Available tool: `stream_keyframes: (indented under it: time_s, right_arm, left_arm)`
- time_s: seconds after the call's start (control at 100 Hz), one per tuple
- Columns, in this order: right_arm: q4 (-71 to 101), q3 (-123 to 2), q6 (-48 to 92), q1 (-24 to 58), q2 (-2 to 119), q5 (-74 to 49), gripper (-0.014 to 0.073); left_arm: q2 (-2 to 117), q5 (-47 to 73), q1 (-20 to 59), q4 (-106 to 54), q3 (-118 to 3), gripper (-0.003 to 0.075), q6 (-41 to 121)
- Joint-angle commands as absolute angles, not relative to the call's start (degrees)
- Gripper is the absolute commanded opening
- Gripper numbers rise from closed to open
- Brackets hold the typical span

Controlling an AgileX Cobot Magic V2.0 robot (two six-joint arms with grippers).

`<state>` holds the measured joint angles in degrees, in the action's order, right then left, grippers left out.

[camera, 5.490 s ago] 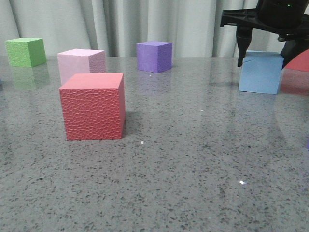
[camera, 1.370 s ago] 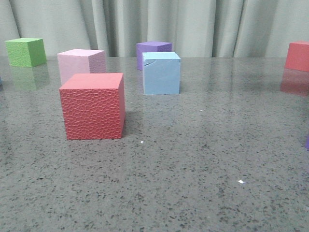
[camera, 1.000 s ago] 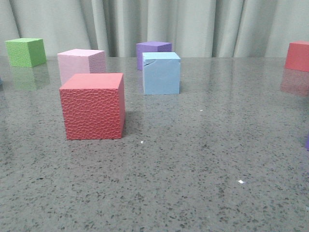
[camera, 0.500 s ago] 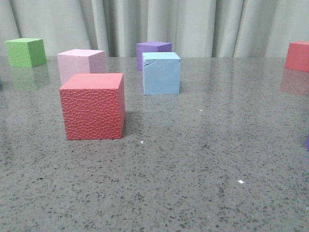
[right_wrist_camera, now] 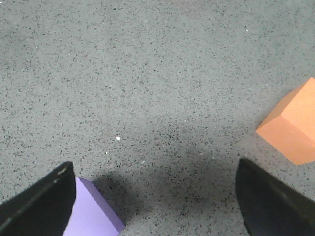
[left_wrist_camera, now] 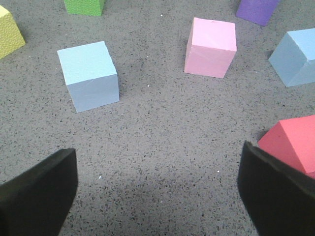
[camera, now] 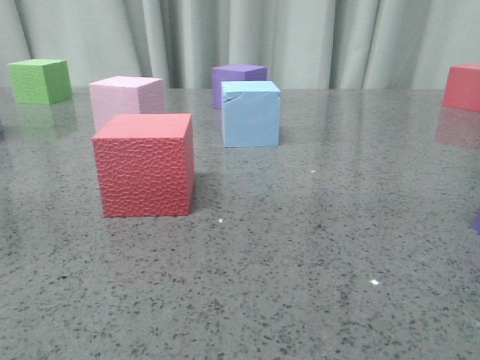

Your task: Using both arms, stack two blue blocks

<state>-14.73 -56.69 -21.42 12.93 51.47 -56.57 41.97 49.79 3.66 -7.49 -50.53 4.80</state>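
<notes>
One blue block (camera: pixel 251 114), with a crack line near its top edge, stands mid-table in front of a purple cube (camera: pixel 238 75). It also shows at the edge of the left wrist view (left_wrist_camera: pixel 298 57). The second blue block (left_wrist_camera: pixel 88 76) shows in the left wrist view, and as a sliver at the left edge of the front view, standing alone on the table ahead of my left gripper (left_wrist_camera: pixel 157 191). That gripper is open and empty, well short of the block. My right gripper (right_wrist_camera: pixel 155 196) is open and empty above bare table. Neither gripper shows in the front view.
A textured red cube (camera: pixel 144 165), a pink cube (camera: pixel 125 99), a green cube (camera: pixel 40 80) and a second red cube (camera: pixel 461 86) stand on the table. A yellow cube (left_wrist_camera: pixel 9 32) shows near the left gripper. A lilac cube (right_wrist_camera: pixel 91 211) and an orange cube (right_wrist_camera: pixel 293 125) flank the right gripper.
Since 5.5 s ago the cracked blue block has moved from the far right to mid-table, and the right gripper has left the front view. Nothing has changed in the last 1.4 s.
</notes>
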Motion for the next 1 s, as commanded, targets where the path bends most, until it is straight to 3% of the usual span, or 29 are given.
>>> stream_keyframes:
  time_s: [0.0, 0.29, 0.99]
  right_arm:
    - [-15.9, -58.0, -20.6, 12.5, 50.8, -53.2, 0.0646]
    - [-15.9, -58.0, -20.6, 12.5, 50.8, -52.9, 0.0646]
    - [-15.9, -58.0, -20.6, 12.5, 50.8, -52.9, 0.0646]
  left_arm:
    - [42.1, 46.0, 3.5, -8.6, -52.6, 0.0618, 4.3]
    - [45.8, 44.0, 3.5, -7.1, -57.9, 0.0618, 1.8]
    - [76.1, 44.7, 3.5, 1.6, -77.7, 0.0618, -2.0]
